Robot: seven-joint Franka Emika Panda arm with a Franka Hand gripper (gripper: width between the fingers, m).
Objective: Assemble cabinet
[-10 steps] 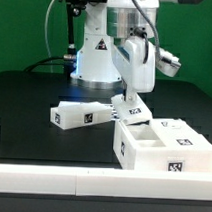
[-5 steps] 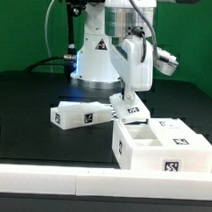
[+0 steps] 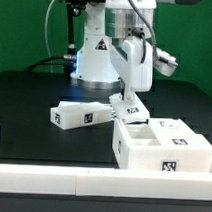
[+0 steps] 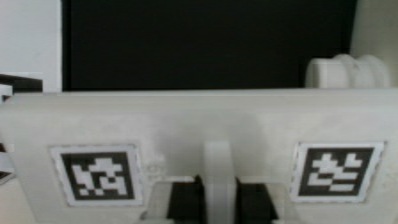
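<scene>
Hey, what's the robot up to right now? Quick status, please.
Gripper low at back edge of the cabinet, fingers astride a white ridge; gripping it. Loose white panel lies apart, to the exterior view's left. Nothing seen in the way.

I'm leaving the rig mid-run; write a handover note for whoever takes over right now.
Gripper: down at the far corner of the cabinet, fingers either side of a white ridge; clamped on it.
Cabinet: open-topped box with compartments showing, at the exterior view's right.
Loose tagged part: lying on the table beside the cabinet.
Done: the cabinet stands as a box.
Left: fit the loose tagged part.
</scene>
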